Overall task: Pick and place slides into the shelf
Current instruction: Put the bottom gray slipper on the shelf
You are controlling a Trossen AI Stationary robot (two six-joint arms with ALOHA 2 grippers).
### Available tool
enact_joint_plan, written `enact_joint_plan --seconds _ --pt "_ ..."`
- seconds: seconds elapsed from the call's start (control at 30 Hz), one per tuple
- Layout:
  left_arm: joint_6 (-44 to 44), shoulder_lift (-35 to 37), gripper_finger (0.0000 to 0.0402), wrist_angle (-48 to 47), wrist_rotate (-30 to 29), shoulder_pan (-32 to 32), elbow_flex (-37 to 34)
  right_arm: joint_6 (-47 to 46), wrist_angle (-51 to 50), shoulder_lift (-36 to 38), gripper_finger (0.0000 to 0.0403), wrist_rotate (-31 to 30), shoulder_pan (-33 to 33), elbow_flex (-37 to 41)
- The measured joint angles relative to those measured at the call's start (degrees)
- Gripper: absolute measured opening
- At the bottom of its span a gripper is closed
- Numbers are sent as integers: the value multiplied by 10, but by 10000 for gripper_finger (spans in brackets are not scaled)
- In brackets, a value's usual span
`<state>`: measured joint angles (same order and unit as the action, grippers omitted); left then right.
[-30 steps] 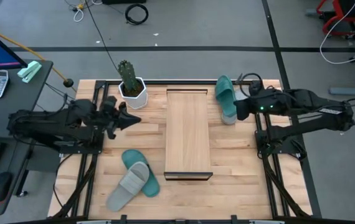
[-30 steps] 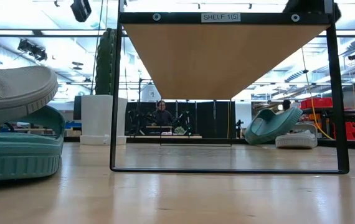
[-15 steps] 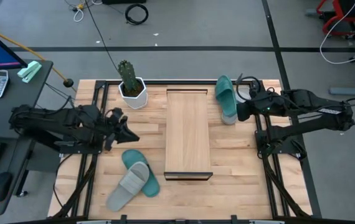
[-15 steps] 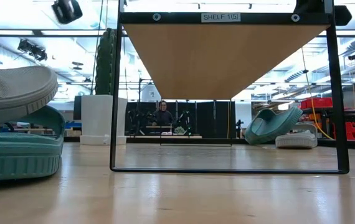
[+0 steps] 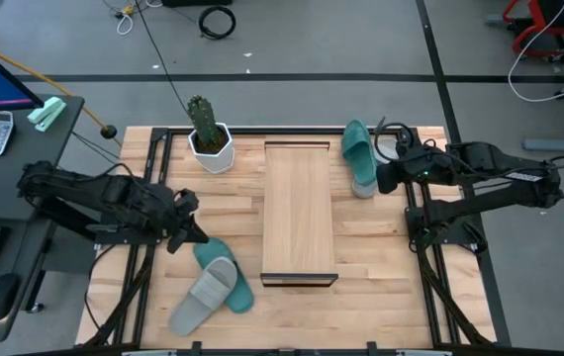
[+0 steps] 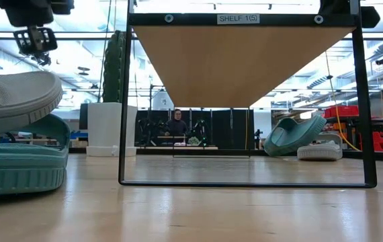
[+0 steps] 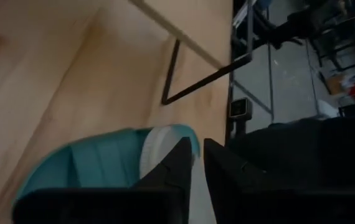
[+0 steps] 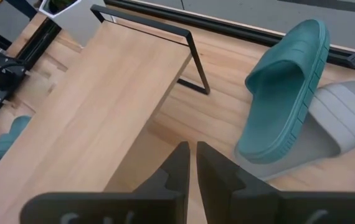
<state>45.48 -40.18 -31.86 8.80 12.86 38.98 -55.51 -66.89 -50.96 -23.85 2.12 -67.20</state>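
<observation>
Slides sit in two stacked pairs on my table, none on the shelf [image 5: 299, 213] yet. Near the front left corner a grey slide [image 5: 204, 295] lies across a teal slide [image 5: 225, 272]; near the back right corner a teal slide [image 5: 358, 154] leans on edge against a grey slide [image 5: 385, 148] beneath it. The shelf runs front to back along the middle of the table and its board carries nothing.

My left end effector [image 5: 187, 233] hangs high above the back end of the front teal slide, fingers nearly together with only a slit between them. My right end effector [image 5: 381, 176] waits beside the back pair, fingers close together and holding nothing.

I judge the risk to be the overlap: with the grey slide resting on the teal one, a pinch on the teal could drag or tip the grey off, and fingers this narrow may strike the sole instead of straddling it. A potted cactus [image 5: 206, 133] stands at the back left, clear of the path.
</observation>
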Motion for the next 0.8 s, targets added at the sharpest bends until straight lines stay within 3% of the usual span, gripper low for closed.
enact_joint_plan --seconds 0.57,0.8 --pt "-12 -106 173 3 21 37 -20 1 0 0 37 6 0 0" --pt "-12 -143 210 6 80 47 -20 1 0 0 37 17 0 0"
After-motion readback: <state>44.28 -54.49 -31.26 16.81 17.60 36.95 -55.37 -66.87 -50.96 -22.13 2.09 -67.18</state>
